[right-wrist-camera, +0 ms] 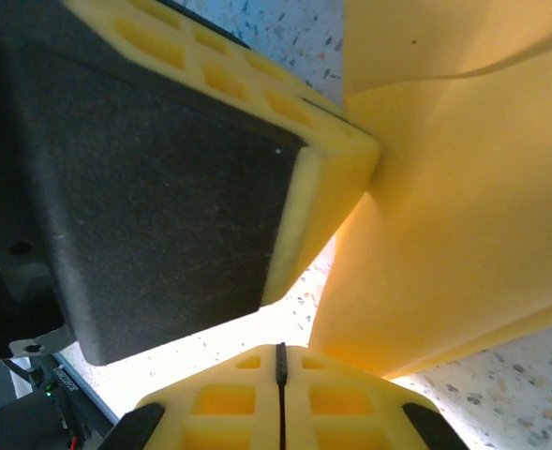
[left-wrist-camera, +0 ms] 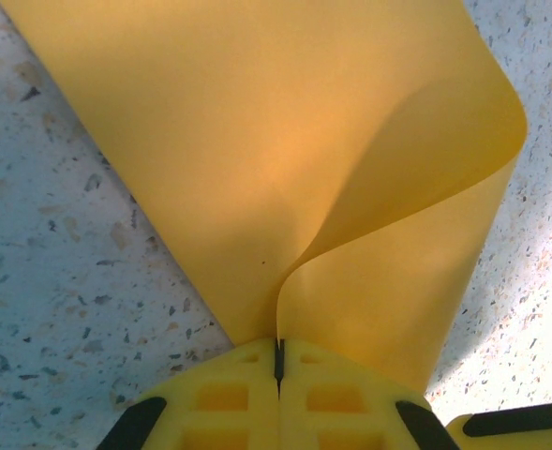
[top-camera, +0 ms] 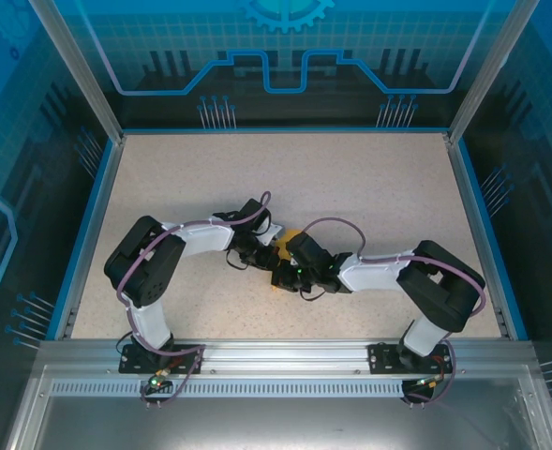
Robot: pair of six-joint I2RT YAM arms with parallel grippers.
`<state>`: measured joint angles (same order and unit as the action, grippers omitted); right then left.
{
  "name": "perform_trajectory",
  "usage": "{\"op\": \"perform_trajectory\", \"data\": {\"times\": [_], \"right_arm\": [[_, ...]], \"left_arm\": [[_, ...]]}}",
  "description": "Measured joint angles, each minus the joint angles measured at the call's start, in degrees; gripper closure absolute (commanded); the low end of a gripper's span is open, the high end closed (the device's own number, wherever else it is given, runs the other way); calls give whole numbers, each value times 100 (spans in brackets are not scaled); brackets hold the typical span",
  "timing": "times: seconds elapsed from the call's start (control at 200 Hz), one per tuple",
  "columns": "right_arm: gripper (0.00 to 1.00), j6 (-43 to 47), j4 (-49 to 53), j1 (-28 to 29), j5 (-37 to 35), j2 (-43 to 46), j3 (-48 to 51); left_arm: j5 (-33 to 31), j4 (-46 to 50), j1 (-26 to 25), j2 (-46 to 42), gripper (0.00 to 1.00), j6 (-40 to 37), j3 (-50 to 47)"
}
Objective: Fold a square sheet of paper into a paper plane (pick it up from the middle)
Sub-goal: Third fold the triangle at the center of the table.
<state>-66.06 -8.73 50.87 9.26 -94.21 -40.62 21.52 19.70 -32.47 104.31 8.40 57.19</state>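
Two arms crowd the middle of the speckled surface point(top-camera: 350, 178), the left hand point(top-camera: 268, 246) and right hand point(top-camera: 292, 264) meeting almost tip to tip at the curled square sheet of paper point(top-camera: 292, 236). From the right wrist, the left hand's padded finger point(right-wrist-camera: 163, 187) walls off the upper left, with a narrow wedge of bare surface between it and the paper. The far half of the surface and both side margins lie open, bounded by the blue rim point(top-camera: 90, 230) and the metal corner posts point(top-camera: 74, 70).
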Motion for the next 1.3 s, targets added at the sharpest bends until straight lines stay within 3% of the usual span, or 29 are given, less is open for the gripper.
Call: {"op": "perform_trajectory", "data": {"times": [1.3], "right_arm": [[92, -271, -905, 90, 20, -354, 382]], "left_arm": [[85, 22, 7, 59, 99, -107, 52]]}}
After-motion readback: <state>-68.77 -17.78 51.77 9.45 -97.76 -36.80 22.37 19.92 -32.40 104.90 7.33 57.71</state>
